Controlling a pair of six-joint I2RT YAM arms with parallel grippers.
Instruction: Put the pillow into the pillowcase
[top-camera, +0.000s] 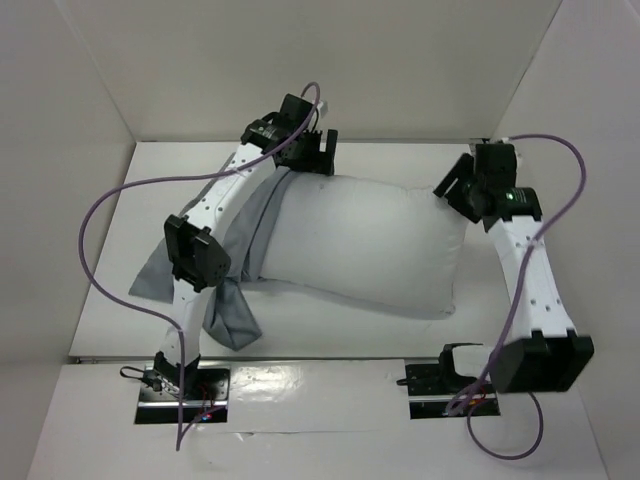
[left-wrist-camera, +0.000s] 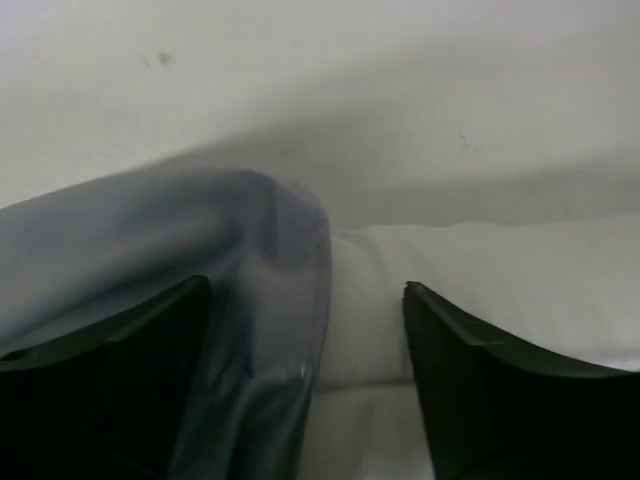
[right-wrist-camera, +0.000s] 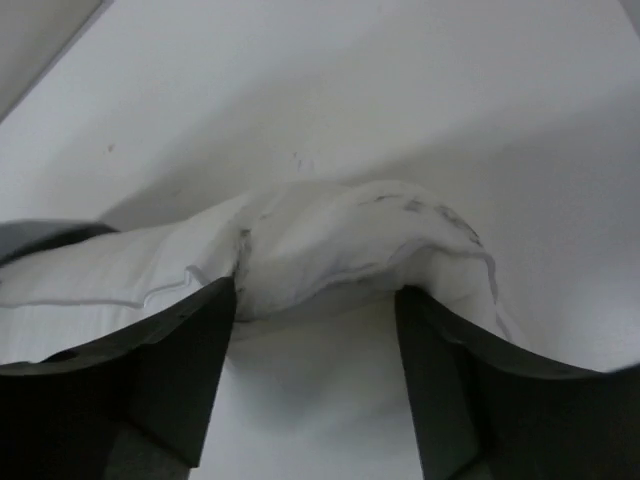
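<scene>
Plump white pillow (top-camera: 370, 245) lies flat on the tabletop (top-camera: 400, 160), left end just inside the wrinkled grey pillowcase (top-camera: 160, 275), whose limp remainder trails off left.

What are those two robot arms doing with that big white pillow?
They are putting the pillow into a grey pillowcase. Only the pillow's left end is inside so far. The left end effector sits open at the pillowcase's far edge. The right end effector sits open around the pillow's far right corner.
</scene>
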